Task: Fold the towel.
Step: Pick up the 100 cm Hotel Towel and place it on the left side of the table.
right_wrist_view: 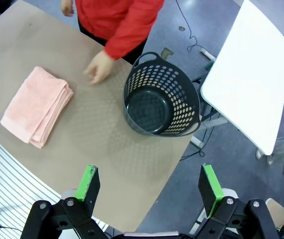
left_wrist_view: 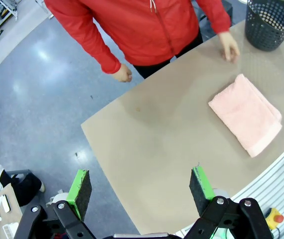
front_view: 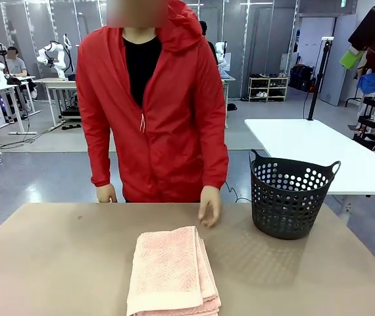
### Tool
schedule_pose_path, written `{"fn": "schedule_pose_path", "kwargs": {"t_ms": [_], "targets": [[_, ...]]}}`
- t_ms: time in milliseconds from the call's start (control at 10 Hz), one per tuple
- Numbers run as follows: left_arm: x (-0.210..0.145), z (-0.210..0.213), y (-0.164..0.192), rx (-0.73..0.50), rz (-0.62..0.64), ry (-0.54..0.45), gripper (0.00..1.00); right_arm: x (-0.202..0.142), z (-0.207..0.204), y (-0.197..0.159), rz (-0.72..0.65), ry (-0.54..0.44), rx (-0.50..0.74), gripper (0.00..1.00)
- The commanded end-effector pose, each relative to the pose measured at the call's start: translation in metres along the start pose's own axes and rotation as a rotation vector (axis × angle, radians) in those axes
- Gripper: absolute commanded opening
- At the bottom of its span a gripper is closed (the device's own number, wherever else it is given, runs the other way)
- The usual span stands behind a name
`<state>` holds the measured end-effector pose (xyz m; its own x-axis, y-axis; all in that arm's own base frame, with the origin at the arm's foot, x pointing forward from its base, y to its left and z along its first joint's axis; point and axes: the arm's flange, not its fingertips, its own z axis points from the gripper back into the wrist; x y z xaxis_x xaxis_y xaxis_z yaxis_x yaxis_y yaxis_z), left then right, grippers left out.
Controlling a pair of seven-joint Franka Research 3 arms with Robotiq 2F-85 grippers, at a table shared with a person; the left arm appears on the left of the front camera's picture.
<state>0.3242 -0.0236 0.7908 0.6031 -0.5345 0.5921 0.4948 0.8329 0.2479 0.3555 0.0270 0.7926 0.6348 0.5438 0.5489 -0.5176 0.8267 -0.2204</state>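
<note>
You have the towel (front_view: pixel 172 271) lying folded into a thick, layered rectangle on the brown worktop (front_view: pixel 56 263), so take it as your landmark. Its stacked edges show along the side facing the dark basket (front_view: pixel 291 196), and the short end nearest the robot's side shows the layers too. The basket stands upright to the towel's right, well apart from it, toward the far edge of the worktop — in the right wrist view you can see it holds nothing.

Beyond the towel, the person in the red jacket (front_view: pixel 154 105) stands at the far side. One hand (front_view: pixel 209 204) hangs fingers-down just past the towel's far right corner, near the cloth but not touching it; the other hand (front_view: pixel 106 193) rests at the far edge, off to the towel's left.

Your left end effector (left_wrist_view: pixel 141 188) hangs high above the worktop with its green pads spread wide, holding nothing. Your right end effector (right_wrist_view: pixel 150 183) — also high up, nearer the basket than the towel — is spread wide and empty as well.
</note>
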Motion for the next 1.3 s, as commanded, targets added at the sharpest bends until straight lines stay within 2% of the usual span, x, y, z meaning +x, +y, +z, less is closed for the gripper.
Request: {"fn": "schedule_pose_path", "kwargs": {"t_ms": [0, 300, 500, 800, 1000, 1200], "targets": [[-0.001, 0.003, 0.0, -0.003, -0.008, -0.001, 1.0, 0.0, 0.001, -0.002, 0.004, -0.004, 0.0, 1.0], [0.0, 0.0, 0.0, 0.0, 0.0, 0.0, 1.0, 0.0, 0.001, -0.002, 0.004, -0.004, 0.0, 1.0], [0.003, -0.025, -0.014, -0.039, 0.107, 0.057, 1.0, 0.0, 0.001, -0.002, 0.004, -0.004, 0.0, 1.0], [-0.019, -0.091, -0.027, -0.147, 0.222, 0.103, 1.0, 0.0, 0.001, -0.002, 0.004, -0.004, 0.0, 1.0], [-0.049, -0.164, -0.037, -0.309, 0.255, 0.074, 1.0, 0.0, 0.001, -0.002, 0.004, -0.004, 0.0, 1.0], [-0.08, -0.229, -0.061, -0.422, 0.277, 0.088, 1.0, 0.0, 0.001, -0.002, 0.004, -0.004, 0.0, 1.0]]}}
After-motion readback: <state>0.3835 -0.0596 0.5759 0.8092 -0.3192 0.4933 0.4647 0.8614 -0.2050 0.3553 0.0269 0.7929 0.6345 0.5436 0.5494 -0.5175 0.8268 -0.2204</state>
